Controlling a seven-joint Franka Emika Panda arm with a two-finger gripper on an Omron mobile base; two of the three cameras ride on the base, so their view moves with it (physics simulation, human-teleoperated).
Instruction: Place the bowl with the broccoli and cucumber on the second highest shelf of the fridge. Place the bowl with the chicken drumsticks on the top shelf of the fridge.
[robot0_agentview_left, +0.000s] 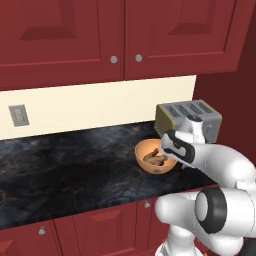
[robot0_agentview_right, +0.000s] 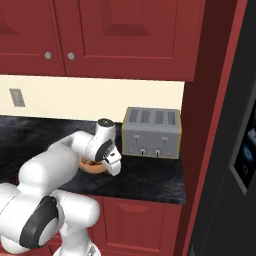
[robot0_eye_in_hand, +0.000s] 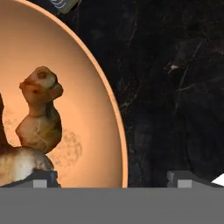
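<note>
The bowl with the chicken drumsticks (robot0_agentview_left: 145, 150) is round and orange-tan and stands on the black counter in front of the toaster. Brown chicken drumsticks (robot0_agentview_left: 156, 159) lie inside it. My gripper (robot0_agentview_left: 176, 161) hangs over the bowl's right rim, open and holding nothing. In the hand view the bowl (robot0_eye_in_hand: 87, 78) takes up the left side, with a drumstick (robot0_eye_in_hand: 39, 113) standing up in it. There the gripper (robot0_eye_in_hand: 113, 180) has its jaws on either side of the rim. In the right base view my arm covers most of the bowl (robot0_agentview_right: 91, 166). The dark fridge (robot0_agentview_right: 240, 210) stands at the far right, its shelves hidden. The bowl with the broccoli and cucumber is out of view.
A silver four-slot toaster (robot0_agentview_left: 190, 117) (robot0_agentview_right: 151, 132) sits at the back right of the counter, close behind the bowl. Red wall cabinets (robot0_agentview_left: 65, 45) hang overhead. A tall red side panel (robot0_agentview_right: 207, 150) separates the counter from the fridge. The counter (robot0_agentview_left: 65, 165) stretches away to the left.
</note>
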